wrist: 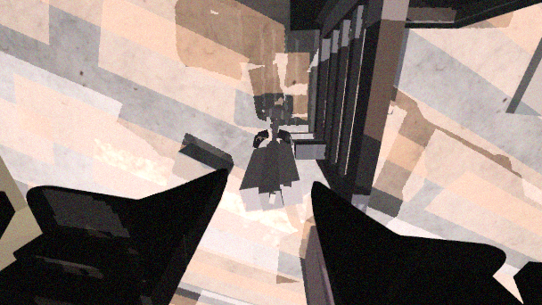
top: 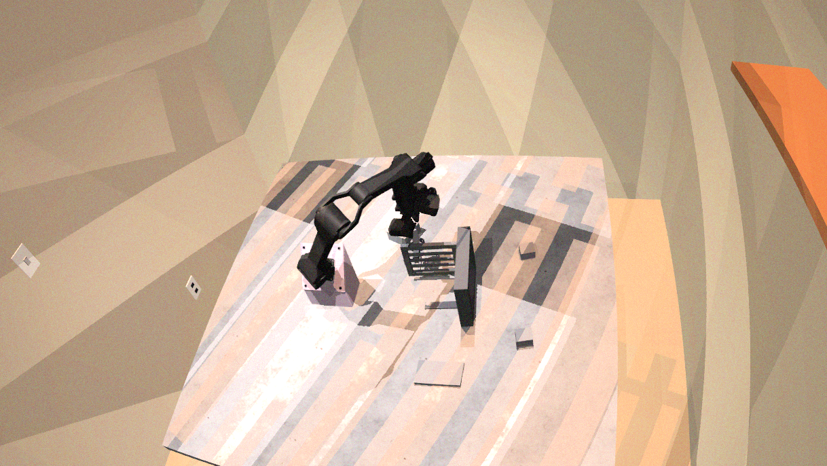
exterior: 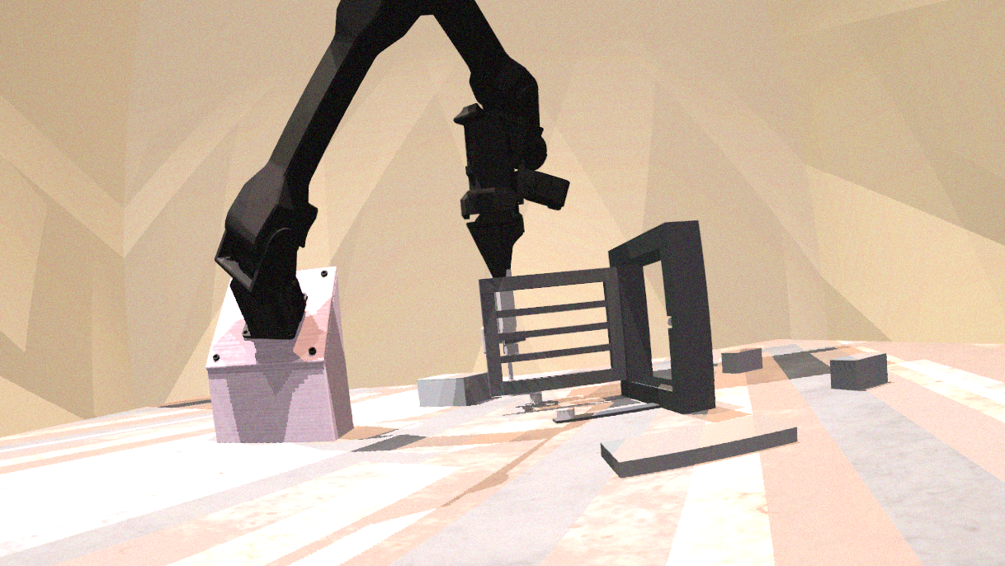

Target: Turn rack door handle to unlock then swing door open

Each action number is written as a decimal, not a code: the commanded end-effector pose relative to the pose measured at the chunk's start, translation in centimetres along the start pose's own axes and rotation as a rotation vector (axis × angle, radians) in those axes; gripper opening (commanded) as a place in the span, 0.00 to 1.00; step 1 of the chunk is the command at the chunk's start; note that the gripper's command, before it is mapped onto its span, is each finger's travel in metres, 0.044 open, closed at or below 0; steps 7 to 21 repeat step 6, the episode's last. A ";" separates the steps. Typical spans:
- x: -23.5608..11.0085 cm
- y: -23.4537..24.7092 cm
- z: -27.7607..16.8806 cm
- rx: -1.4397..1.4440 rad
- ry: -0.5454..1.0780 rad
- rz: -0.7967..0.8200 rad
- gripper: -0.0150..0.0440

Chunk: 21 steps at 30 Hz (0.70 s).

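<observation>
Handle (exterior: 504,304) (wrist: 270,167) upright, long axis vertical, beside the free-edge side of the open barred door (top: 434,246) (exterior: 552,279) (wrist: 387,67). Fingers (exterior: 495,246) released, spread apart near its top, points directed down.

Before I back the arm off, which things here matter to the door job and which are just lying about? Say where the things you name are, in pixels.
Door job:
- barred door (top: 409,263) (exterior: 492,337) (wrist: 373,98)
- upright handle (exterior: 504,308) (wrist: 272,167)
- door frame (top: 464,260) (exterior: 692,316)
- gripper (exterior: 500,274) (wrist: 270,180)

Lying about:
- flat slab (top: 438,373) (exterior: 695,450)
- two small blocks right of the frame in the exterior view
- pale block (exterior: 441,391) behind the door
</observation>
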State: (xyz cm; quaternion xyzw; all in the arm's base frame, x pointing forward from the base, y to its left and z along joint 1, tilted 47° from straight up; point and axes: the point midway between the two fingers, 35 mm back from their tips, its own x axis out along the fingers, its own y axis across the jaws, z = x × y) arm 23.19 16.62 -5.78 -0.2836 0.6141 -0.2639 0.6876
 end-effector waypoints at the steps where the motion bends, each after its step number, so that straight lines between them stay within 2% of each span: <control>1: -0.7 0.0 0.1 0.006 0.002 0.006 0.75; 21: -1.6 0.0 0.1 0.006 0.002 0.006 0.75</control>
